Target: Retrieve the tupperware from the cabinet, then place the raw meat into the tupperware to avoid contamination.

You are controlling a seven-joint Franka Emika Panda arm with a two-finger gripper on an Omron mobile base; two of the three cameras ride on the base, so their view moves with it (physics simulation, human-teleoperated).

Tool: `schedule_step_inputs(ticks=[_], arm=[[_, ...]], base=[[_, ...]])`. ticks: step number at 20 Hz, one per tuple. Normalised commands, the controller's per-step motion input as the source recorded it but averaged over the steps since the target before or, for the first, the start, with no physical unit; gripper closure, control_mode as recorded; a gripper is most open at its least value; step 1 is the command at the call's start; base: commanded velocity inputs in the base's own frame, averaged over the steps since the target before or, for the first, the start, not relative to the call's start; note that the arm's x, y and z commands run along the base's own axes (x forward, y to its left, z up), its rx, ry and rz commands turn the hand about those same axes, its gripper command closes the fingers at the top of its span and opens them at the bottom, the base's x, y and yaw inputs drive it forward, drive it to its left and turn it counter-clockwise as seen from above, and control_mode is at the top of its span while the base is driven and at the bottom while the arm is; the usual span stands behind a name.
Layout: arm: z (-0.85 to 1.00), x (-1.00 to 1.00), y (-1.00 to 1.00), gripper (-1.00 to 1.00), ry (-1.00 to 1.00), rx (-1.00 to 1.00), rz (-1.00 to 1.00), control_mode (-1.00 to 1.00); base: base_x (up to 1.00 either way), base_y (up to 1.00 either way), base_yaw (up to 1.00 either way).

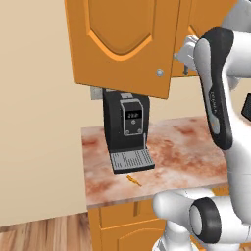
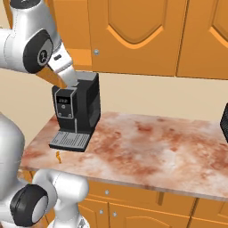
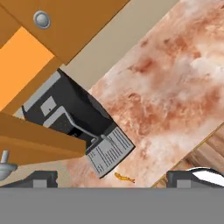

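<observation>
Left base view has the cabinet (image 1: 122, 44) hanging above the counter (image 1: 186, 147), with one arched-panel door swung out toward the camera and its round silver knob (image 1: 160, 72) near the lower corner. Under that door stands the black coffee machine (image 1: 126, 128), its grey drip tray (image 1: 131, 160) reaching forward over the mottled reddish counter. The raw meat (image 1: 133, 180), a thin orange-brown sliver, lies on the counter just in front of the drip tray, close to the counter's front edge and apart from the tray. The white arm rises on the right of this view and bends up toward the cabinet, where its grey hand sits by the edge of the open door. From the right base view, the coffee machine (image 2: 78, 111) sits at the left end of the counter (image 2: 147, 147), the raw meat (image 2: 58, 156) lies just ahead of its tray, and the cabinet (image 2: 133, 35) doors further right are closed; the arm's forearm crosses in front of the machine's top. Hand view looks down past the cabinet's orange edge and a knob (image 3: 42, 19) at the machine (image 3: 70, 111), the tray and the sliver (image 3: 123, 177) below. The two dark fingertips sit at opposite bottom corners, so the jaws are spread wide with nothing between them.
</observation>
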Motion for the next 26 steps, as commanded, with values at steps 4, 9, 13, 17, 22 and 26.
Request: schedule_step_inputs(ticks=[4, 9, 13, 17, 22, 26], arm=[[0.0, 0.2, -0.36, -1.0, -0.02, 0.48, 0.0, -1.0], [0.0, 0.3, -0.22, -1.0, 0.06, 0.46, 0.02, -1.0], [0.0, 0.2, -0.03, -1.0, 0.05, 0.35, 0.05, -1.0], [0.01, 0.28, 0.24, -1.0, 0.12, 0.15, 0.1, -1.0], [0.0, 0.47, 0.17, -1.0, 0.19, 0.1, 0.13, -1.0], [0.05, 0.41, 0.06, -1.0, 0.14, 0.06, 0.09, -1.0]], base=[[0.0, 0.0, 0.0], [0.0, 0.0, 0.0], [0.0, 0.0, 0.0], [0.0, 0.0, 0.0], [0.0, 0.0, 0.0], [0.0, 0.0, 0.0]])
